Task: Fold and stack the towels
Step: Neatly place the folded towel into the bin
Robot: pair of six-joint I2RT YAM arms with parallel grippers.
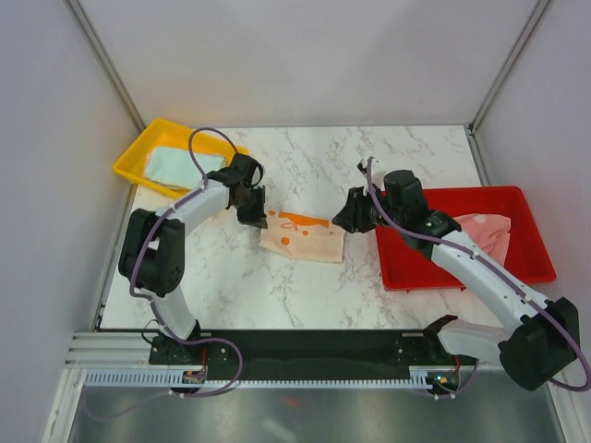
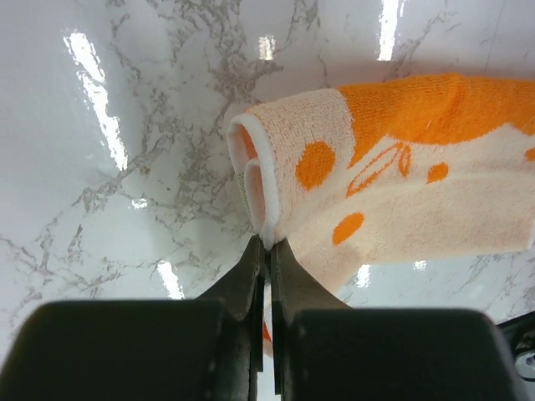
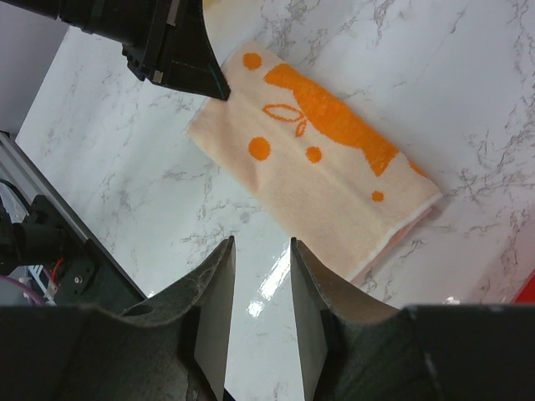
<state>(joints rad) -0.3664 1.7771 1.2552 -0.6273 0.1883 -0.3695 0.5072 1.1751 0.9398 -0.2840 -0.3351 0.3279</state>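
Centrally on the table (image 1: 369, 166), the folded cream-and-orange towel (image 1: 302, 234) is clamped at its left edge by the left gripper (image 1: 256, 218); the right gripper (image 1: 343, 220) is held parted, empty, just right of it.

Cream towel (image 2: 401, 184), pinched at its edge in the black jaws of the left gripper (image 2: 267, 249): orange dots, one broad orange shape, one outlined oval. Table (image 2: 125, 100) beyond the jaws: white marble, grey veining. Right gripper (image 3: 261, 251): black. Yellow tray (image 1: 138, 157): mint green towel (image 1: 180, 166). Red tray (image 1: 406, 263): pale pink towel (image 1: 489, 231).
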